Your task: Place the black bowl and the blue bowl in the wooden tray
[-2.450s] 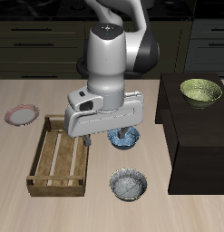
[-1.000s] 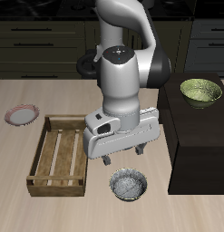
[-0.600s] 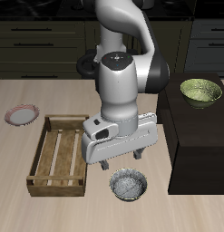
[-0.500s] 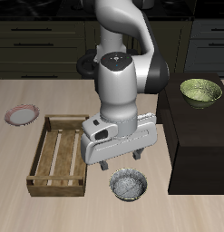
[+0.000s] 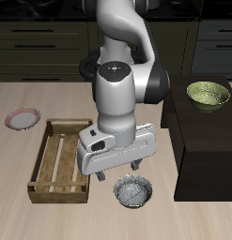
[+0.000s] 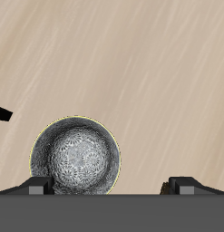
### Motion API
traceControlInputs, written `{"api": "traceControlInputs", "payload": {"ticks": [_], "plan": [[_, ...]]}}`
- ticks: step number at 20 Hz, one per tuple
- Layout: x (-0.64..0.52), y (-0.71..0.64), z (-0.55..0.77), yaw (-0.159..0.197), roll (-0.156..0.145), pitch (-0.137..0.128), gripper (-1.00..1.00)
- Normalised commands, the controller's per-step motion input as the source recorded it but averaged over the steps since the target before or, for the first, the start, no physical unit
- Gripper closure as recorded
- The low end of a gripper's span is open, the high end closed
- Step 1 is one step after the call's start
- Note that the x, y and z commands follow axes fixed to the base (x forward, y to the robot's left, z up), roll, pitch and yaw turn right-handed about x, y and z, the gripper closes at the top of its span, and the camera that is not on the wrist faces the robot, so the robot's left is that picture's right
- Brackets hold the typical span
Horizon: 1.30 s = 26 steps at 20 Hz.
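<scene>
We are hovering the gripper [image 5: 120, 172] just above the black bowl [image 5: 133, 191], which sits on the table [image 5: 23, 220] directly below us and slightly toward the front edge. In the wrist view the black bowl [image 6: 75, 159] lies between our fingertips [image 6: 35, 187] but off centre, closer to one of them. The fingers are spread wide and hold nothing.

The wooden tray [image 5: 42, 167] lies beside us on the table and looks empty. The blue bowl is not visible in either view; our arm may be hiding it, so we cannot say where it is.

We judge that we are approaching the black bowl to grasp it. The next move calls for shifting so one finger lines up over the rim, descending, and closing on the bowl's wall before lifting toward the tray.
</scene>
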Motion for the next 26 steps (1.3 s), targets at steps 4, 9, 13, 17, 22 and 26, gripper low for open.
{"api": "traceControlInputs", "payload": {"ticks": [4,9,13,17,22,26], "plan": [[0.05,-0.11,-0.11,-0.017,0.001,0.024,-1.00],[0.02,-0.05,-0.14,0.003,0.003,0.016,-1.00],[0.04,-0.07,-0.13,0.009,-0.001,0.013,-1.00],[0.00,0.03,-0.07,-0.010,0.013,0.009,-1.00],[0.05,0.02,-0.15,0.005,0.002,0.024,-1.00],[0.02,0.13,-0.21,0.032,0.034,0.027,-1.00]]}}
